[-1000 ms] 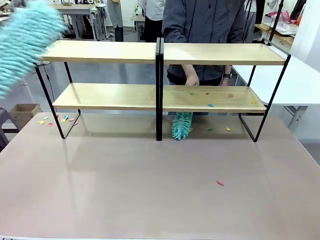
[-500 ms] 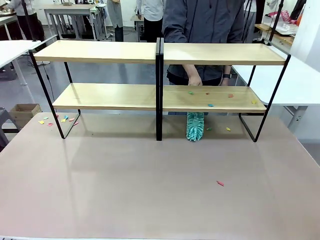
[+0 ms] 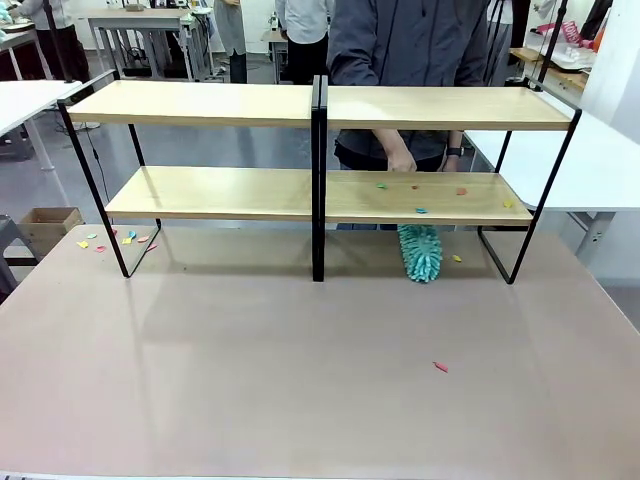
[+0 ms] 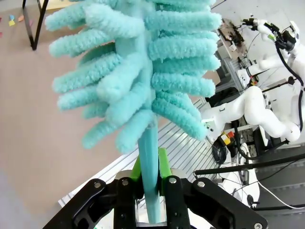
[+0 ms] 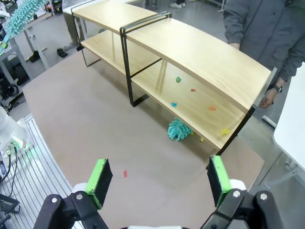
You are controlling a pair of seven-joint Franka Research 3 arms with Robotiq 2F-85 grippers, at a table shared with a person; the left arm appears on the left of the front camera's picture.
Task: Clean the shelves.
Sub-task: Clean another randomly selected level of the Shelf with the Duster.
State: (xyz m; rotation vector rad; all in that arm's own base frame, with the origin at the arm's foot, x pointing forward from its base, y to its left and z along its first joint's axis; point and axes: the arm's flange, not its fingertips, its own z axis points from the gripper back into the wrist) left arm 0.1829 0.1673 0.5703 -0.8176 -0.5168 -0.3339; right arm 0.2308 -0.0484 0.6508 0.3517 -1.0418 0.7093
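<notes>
1. Front view: the person's duster (image 3: 421, 253) has been swept rightward along the surface (image 3: 300, 400), beneath the lower board of the shelves (image 3: 200, 103), which stand across the far half of that surface. Paper scraps (image 3: 421, 211) are left on the lower right board, so the cleaning is judged unfinished.
2. Left wrist view: the teal duster (image 4: 138, 67) is pinched by its handle between the green pads of the left hand (image 4: 150, 167). It has been drawn back from beside the upper left board, where it was a second ago, so no shelf is being wiped by it.
3. Right wrist view: the right hand (image 5: 158, 176) is spread with nothing held, high above the surface and well apart from the shelves.
</notes>
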